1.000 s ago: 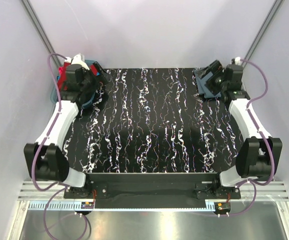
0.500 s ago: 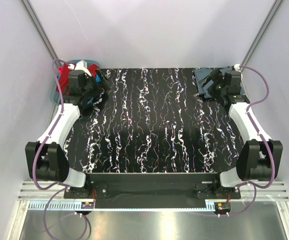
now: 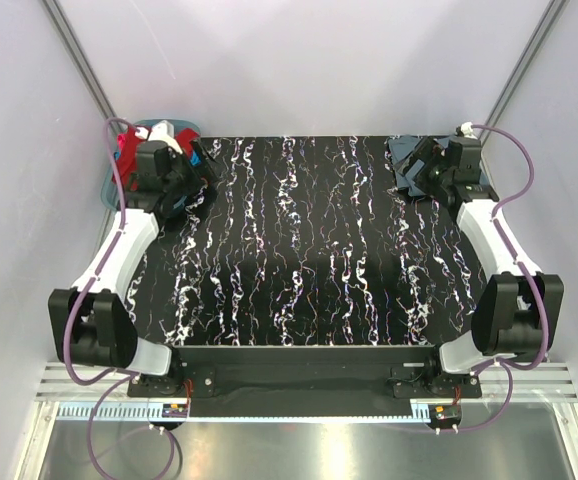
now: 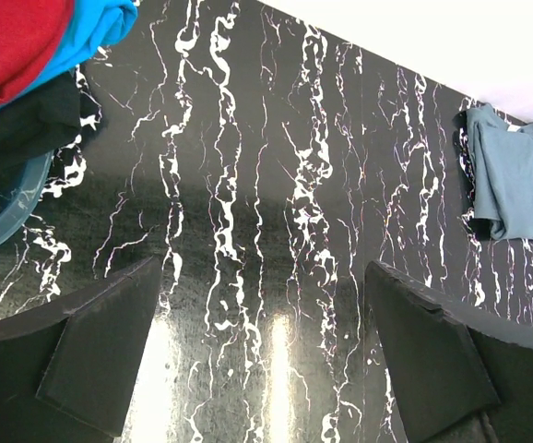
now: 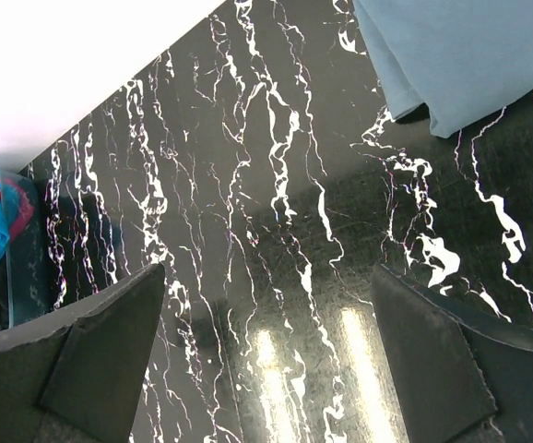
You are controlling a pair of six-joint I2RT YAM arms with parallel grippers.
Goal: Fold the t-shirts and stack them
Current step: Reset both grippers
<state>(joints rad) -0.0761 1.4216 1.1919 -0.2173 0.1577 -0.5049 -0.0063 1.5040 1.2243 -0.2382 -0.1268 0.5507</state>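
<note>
Your left tool (image 4: 265, 277), splayed and empty beside the teal plastic basket (image 4: 16, 220), should pinch only the topmost crumpled red cloth t-shirt (image 4: 8, 37), while your right tool (image 5: 268, 277) hovers equally unclenched near the folded slate grey-blue tee (image 5: 460, 55) far right.

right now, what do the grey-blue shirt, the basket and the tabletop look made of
Grey-blue shirt: soft matte cloth, probably a cotton knit; it lies limp, with rounded folded edges.
Basket: teal plastic, slightly translucent, with a smooth moulded rim.
Tabletop: hard and glossy with a black-and-white marble pattern, possibly printed laminate; lamp glare reflects off it.
</note>
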